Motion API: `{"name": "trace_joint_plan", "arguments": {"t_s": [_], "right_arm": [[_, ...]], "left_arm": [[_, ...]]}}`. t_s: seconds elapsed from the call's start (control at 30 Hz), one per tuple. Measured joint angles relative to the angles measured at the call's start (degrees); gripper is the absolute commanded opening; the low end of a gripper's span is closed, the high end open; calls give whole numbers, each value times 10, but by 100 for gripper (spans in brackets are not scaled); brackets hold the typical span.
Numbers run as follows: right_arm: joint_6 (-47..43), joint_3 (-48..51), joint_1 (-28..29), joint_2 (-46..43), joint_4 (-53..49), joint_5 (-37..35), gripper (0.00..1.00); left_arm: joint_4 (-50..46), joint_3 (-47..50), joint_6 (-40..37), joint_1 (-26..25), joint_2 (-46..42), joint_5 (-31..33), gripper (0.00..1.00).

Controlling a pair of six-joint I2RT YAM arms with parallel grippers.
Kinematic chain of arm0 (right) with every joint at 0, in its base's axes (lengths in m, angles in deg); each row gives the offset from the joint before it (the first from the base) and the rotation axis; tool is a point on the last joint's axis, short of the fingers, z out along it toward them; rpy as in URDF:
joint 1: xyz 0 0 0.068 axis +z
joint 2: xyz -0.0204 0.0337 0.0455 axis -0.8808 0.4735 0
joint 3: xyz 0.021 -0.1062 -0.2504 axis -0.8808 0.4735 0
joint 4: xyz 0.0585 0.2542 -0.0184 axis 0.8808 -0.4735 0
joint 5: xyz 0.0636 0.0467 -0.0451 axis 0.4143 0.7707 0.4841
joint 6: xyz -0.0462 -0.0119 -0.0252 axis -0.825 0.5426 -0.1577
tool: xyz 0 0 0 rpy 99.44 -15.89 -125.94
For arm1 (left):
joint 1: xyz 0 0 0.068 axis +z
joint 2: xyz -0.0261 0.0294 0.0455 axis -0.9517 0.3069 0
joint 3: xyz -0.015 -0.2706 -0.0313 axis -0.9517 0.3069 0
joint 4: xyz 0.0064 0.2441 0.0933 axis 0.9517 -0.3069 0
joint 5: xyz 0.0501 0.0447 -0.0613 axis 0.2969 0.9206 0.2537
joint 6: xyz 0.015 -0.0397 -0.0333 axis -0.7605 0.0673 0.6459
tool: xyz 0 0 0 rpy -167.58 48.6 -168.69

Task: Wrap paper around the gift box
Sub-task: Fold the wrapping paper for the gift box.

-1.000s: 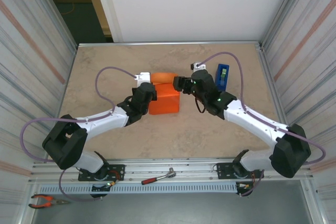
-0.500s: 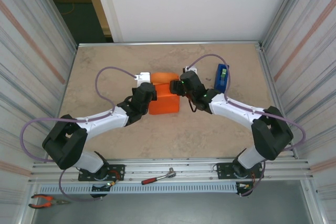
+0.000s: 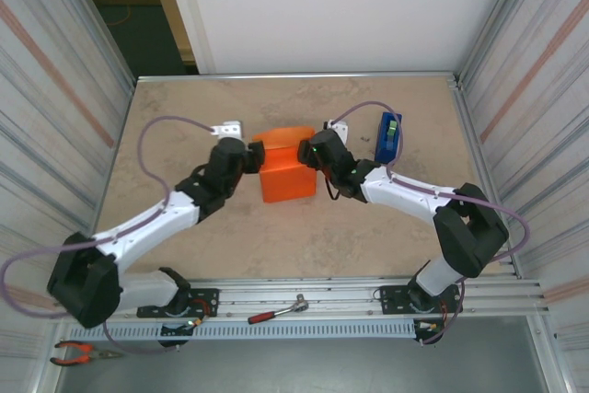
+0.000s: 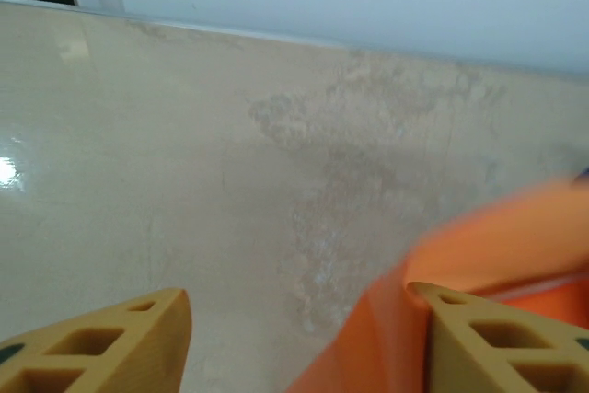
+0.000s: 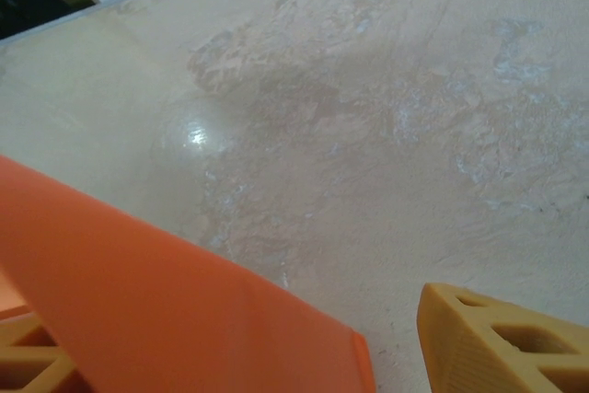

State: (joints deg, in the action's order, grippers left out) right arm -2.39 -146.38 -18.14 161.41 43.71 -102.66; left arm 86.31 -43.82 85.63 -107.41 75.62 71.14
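The paper (image 3: 287, 177) is bright orange and wraps a box-sized parcel in the middle of the table; the gift box is hidden under it. My left gripper (image 3: 252, 161) sits at the parcel's left side. In the left wrist view its jaws (image 4: 296, 294) stand wide open, and the orange paper (image 4: 460, 255) lies against the right finger (image 4: 502, 342). My right gripper (image 3: 306, 148) is over the parcel's right top edge. In the right wrist view it (image 5: 230, 319) is open too, with a loose paper flap (image 5: 175, 310) lying between the fingers and covering the left one.
A blue tape dispenser (image 3: 387, 138) stands just right of the right arm. A ratchet wrench (image 3: 276, 310) and pliers (image 3: 78, 352) lie on the front rail. Metal side walls close the table (image 3: 184, 108) on the left and right.
My left gripper has let go of the parcel's left side, opened, and drawn back up and left. The right gripper has moved left onto the parcel's right edge.
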Motion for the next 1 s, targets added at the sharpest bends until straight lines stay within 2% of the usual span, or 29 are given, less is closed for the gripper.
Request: {"name": "trace_joint_plan", "arguments": {"t_s": [0.07, 0.17, 0.37, 0.53, 0.83, 0.93, 1.0], "right_arm": [[22, -4, 7, 3, -8, -12, 68], [61, -14, 19, 11, -24, -38, 69], [129, -31, 44, 27, -50, -92, 69], [161, -34, 52, 31, -57, -108, 69], [169, -34, 52, 30, -61, -110, 68], [169, -34, 52, 29, -63, -110, 68], [169, -34, 52, 28, -64, -108, 68]], "left_arm": [[-3, 6, 19, 24, -40, -18, 67], [-15, 7, 33, 32, -72, -40, 68], [-38, 7, 40, 17, -56, -69, 68], [-41, 6, 35, -37, -24, -54, 67], [-32, -29, 27, -65, 74, 7, 39], [-28, -46, 23, -65, 102, 25, 39], [-26, -55, 19, -65, 120, 36, 45]]}}
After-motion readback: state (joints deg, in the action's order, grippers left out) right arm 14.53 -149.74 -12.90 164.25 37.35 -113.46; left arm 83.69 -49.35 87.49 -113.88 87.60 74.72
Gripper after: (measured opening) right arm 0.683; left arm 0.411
